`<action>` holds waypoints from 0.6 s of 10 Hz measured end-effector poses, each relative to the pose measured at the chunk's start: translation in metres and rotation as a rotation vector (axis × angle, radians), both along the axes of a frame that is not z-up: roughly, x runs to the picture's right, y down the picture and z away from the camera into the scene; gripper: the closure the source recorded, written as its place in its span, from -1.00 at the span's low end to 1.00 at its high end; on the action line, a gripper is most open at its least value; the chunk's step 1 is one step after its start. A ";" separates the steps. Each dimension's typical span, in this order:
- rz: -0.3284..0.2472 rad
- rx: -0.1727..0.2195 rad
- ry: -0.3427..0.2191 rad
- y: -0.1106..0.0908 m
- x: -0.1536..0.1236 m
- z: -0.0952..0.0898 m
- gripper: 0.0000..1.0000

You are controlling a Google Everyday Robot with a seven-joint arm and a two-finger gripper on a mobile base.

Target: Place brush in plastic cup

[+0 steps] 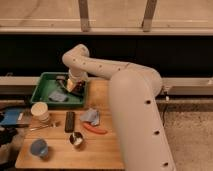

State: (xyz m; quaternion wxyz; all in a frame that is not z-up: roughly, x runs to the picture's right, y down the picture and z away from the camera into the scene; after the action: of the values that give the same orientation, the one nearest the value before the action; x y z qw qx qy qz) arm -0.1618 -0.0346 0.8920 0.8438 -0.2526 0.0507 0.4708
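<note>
A green tray (47, 102) sits at the table's far left. In its back part lies the brush (61, 80), a small dark thing with a reddish-brown head. My gripper (71, 86) hangs over the tray just right of the brush, open, with nothing visibly in it. It hides part of the tray's right side. A pale cup (40, 111) stands in front of the tray and a blue cup (38, 147) at the near left corner. I cannot tell which of them is the plastic cup.
A grey-blue pad (57, 96) lies in the tray. On the wooden table (100, 155) are a black bar (70, 121), a blue-grey cloth (91, 116), a red-orange stick (95, 129), a small metal cup (76, 139) and a spoon (45, 126). My arm (135, 115) covers the table's right half.
</note>
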 end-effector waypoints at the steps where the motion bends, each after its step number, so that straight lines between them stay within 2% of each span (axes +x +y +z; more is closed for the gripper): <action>1: -0.007 0.005 -0.027 -0.003 -0.015 0.006 -0.60; 4: 0.001 0.011 -0.120 -0.005 -0.046 0.017 -0.60; 6: 0.011 0.019 -0.142 -0.002 -0.056 0.015 -0.60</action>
State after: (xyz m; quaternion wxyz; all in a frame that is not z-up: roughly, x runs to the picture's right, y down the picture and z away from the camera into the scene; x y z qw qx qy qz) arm -0.2174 -0.0367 0.9068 0.8450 -0.2775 -0.0155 0.4569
